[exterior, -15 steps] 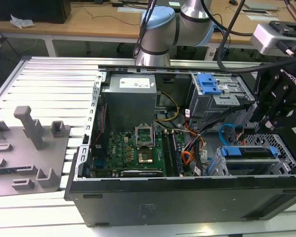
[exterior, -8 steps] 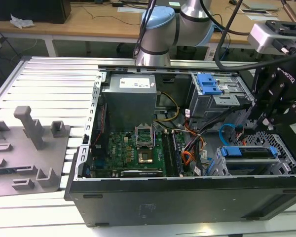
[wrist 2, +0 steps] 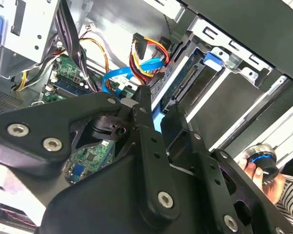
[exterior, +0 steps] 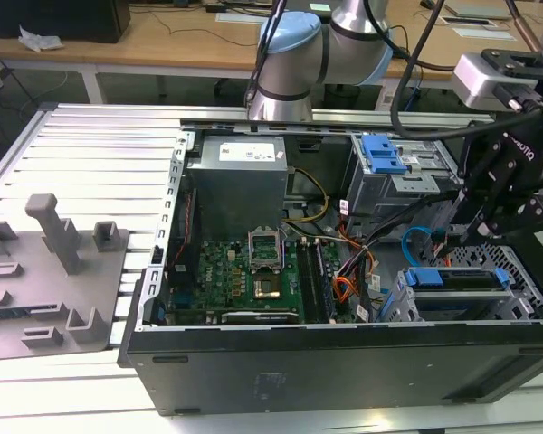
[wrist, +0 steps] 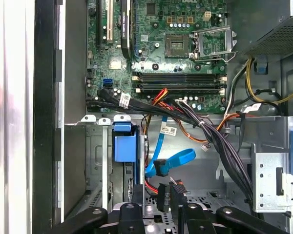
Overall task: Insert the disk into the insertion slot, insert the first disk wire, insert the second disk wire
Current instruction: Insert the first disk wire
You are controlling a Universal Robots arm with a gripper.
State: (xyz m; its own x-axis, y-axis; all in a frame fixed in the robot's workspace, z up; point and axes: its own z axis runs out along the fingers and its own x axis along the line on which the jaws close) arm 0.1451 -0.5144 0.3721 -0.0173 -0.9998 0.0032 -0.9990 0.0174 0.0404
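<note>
- Disk (exterior: 457, 278), in its blue carrier, sits inside the slot (exterior: 525, 291), a grey perforated cage in the black case (exterior: 344, 371).
- Gripper (wrist 2: 158, 116) hangs just above the disk's connector end. Its fingers (wrist 2: 142, 105) stand a narrow gap apart, and the carrier's blue shows through that gap.
- Second wire (wrist: 175, 158), flat and light blue, loops beside the disk. Its dark plug (wrist: 162, 168) lies near the disk's end; I cannot tell whether it is seated.
- First wire (wrist 2: 151, 53), a red, orange and yellow bundle with a black plug, hangs close to the same end of the disk, next to the blue loop.
- Blue latch (exterior: 383, 154) sits on another grey cage, farther from the disk than either wire.
- Writing: the gripper's body carries the white lettering ROBOTIQ, a white label (exterior: 249, 152) covers the power supply's top across the case from the disk, and small white tags (wrist: 124, 101) are wrapped on the black cables near the disk. All the other print is too small to make out.
- Hand (wrist 2: 256, 171) with a striped sleeve holds a round blue-ringed knob outside the case wall beyond the disk.
</note>
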